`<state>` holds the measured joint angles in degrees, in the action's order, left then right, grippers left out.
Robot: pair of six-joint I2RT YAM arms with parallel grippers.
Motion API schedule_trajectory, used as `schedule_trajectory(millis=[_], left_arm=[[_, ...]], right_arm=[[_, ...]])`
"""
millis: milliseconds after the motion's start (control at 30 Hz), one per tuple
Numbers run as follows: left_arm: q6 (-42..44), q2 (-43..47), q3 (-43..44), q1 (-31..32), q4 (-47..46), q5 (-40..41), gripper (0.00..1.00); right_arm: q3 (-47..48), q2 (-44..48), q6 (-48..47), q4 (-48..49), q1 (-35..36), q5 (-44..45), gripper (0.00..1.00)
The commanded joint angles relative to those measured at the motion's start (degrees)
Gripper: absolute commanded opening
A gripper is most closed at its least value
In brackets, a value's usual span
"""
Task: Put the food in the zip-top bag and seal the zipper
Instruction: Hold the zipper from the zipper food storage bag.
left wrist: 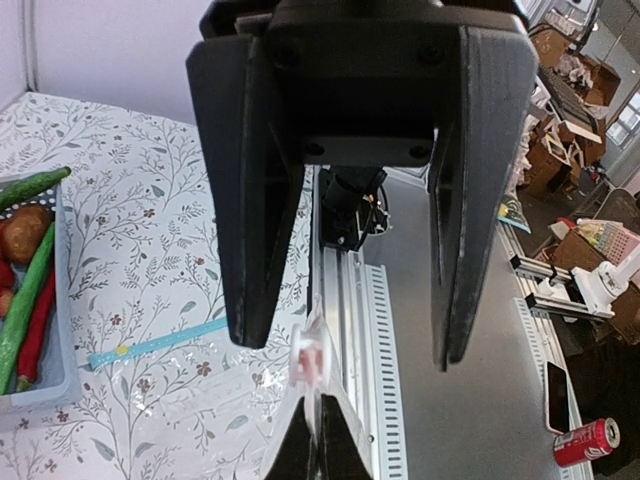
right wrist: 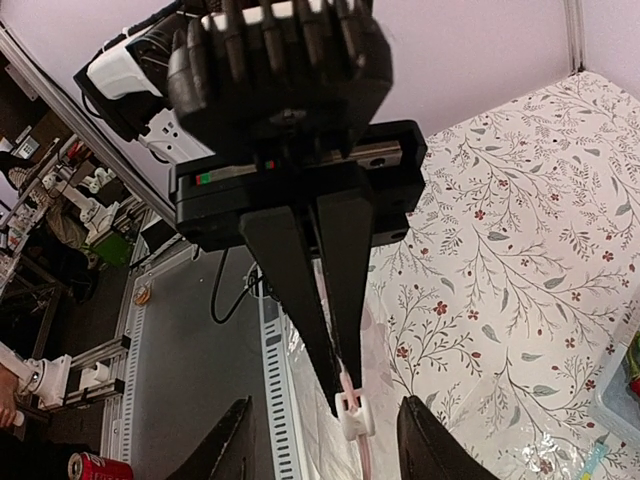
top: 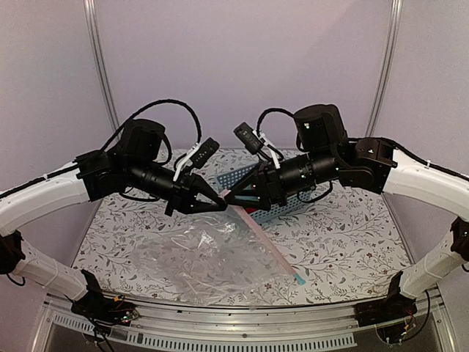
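1. Pinching takes place above the middle of the surface [top: 352, 242] in the top view. The left claw [top: 220, 201] is clenched on the far end of the zipper [top: 267, 246], and the right claw [top: 233, 196] faces it tip to tip. The zip-top bag [top: 205, 257] lies slack nearer the arms and looks empty. The basket [top: 289, 207] sits beyond it, to the right.
2. Left wrist view: the right claw stands released, jaws apart on either side of the pinched zipper end, holding nothing. The food [left wrist: 22, 300] lies in the basket at the left, not yet bagged: two green vegetables [left wrist: 35, 185], one chili [left wrist: 38, 335] and one potato lump [left wrist: 25, 230]. The red fruits [left wrist: 5, 272] are cut off by the edge, so I cannot count them. One teal strip [left wrist: 160, 343] lies on the surface near the basket.
3. Right wrist view: the zipper end hangs between the right claw's open jaws, touching neither.
4. Likely step: parting the mouth. The right claw should close on the opposite lip only, just beside the left grip. It should then pull apart gently so the film neither slips nor tears.
5. Count: two claws, one pink-stripped bag, one basket.
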<state>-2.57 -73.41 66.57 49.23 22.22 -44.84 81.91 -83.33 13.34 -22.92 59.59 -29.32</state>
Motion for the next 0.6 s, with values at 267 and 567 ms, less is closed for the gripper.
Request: schedule_trajectory(millis=[267, 567], left_arm=[[0.14, 0.7, -1.17, -0.97, -1.32, -1.05, 0.0], [-0.17, 0.7, -1.26, -1.59, -1.65, -1.32, 0.0]], right_arm=[[1.6, -1.94, -0.07, 0.79, -0.11, -1.96, 0.3], [1.26, -1.66, 0.03, 0.76, -0.15, -1.36, 0.11]])
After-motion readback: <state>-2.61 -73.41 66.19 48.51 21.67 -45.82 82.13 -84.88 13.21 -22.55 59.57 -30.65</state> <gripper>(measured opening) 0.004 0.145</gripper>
